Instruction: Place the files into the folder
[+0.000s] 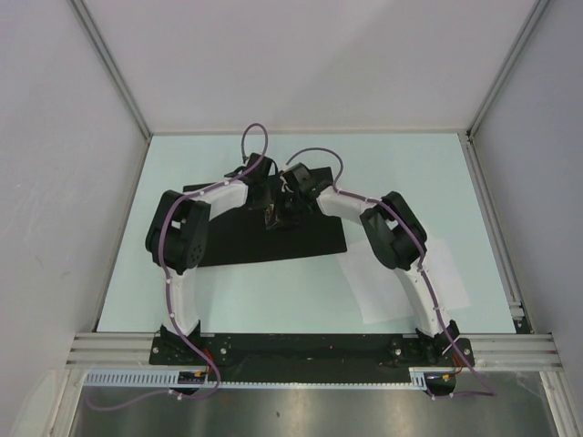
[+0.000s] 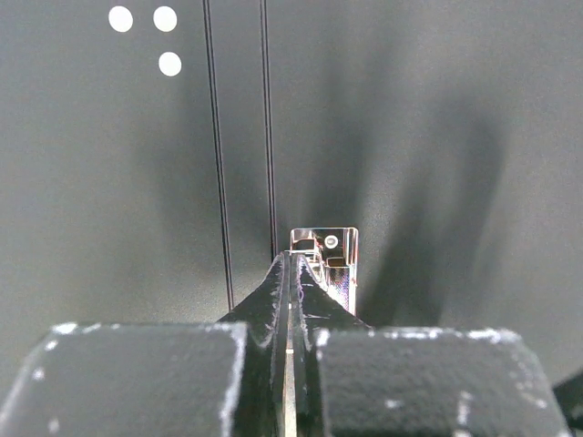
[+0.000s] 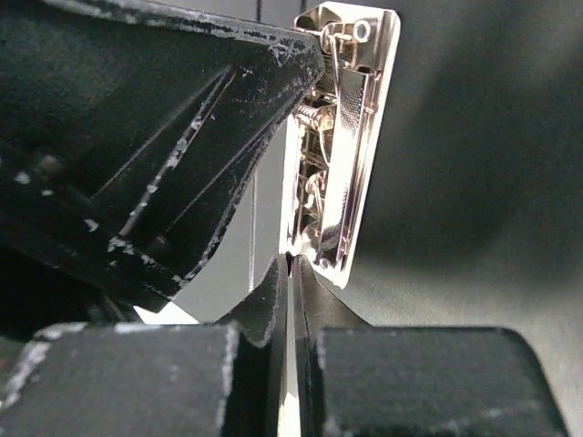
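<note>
The folder [image 1: 273,241] lies open, black side up, beneath both sets of jaws. The left jaws are pressed shut on nothing, tips at one end of the metal clip [image 2: 325,255]. The right jaws, equally shut and empty, meet its other end, probably to lever it open. The files [image 1: 437,273] lie well to the right of the right jaws on the worktop [image 1: 273,300], beyond the folder's edge. Bare cover spreads either side of the clip.
</note>
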Controlling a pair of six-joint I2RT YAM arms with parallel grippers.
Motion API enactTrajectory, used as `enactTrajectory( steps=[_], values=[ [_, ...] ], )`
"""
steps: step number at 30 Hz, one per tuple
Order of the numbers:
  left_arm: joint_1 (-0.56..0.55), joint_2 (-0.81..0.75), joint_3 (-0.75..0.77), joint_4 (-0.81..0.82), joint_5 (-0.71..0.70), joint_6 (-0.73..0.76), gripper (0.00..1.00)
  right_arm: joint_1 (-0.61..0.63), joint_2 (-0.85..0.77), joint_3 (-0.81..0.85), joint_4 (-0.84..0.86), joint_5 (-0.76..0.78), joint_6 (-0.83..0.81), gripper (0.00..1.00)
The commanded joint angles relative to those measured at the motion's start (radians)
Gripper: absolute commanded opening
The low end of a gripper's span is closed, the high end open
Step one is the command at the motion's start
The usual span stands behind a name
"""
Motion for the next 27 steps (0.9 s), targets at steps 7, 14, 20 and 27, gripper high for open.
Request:
enactTrajectory(
  steps=[7,14,20,27],
  values=[
    [0.004,0.020,-0.003,-0.123,0.009,0.093,0.00,0.044,0.051,-0.138,-0.237,0.414,-0.027,0.00],
    [0.004,0.016,-0.012,-0.114,0.024,0.110,0.00,0.025,0.019,-0.249,-0.071,0.361,-0.004,0.00],
    [0.002,0.006,-0.026,-0.094,0.036,0.123,0.00,-0.003,-0.104,-0.330,0.175,0.043,0.000,0.00],
    [0.002,0.000,-0.032,-0.095,0.032,0.122,0.00,-0.083,-0.138,-0.329,0.339,-0.115,0.126,0.00]
  ],
)
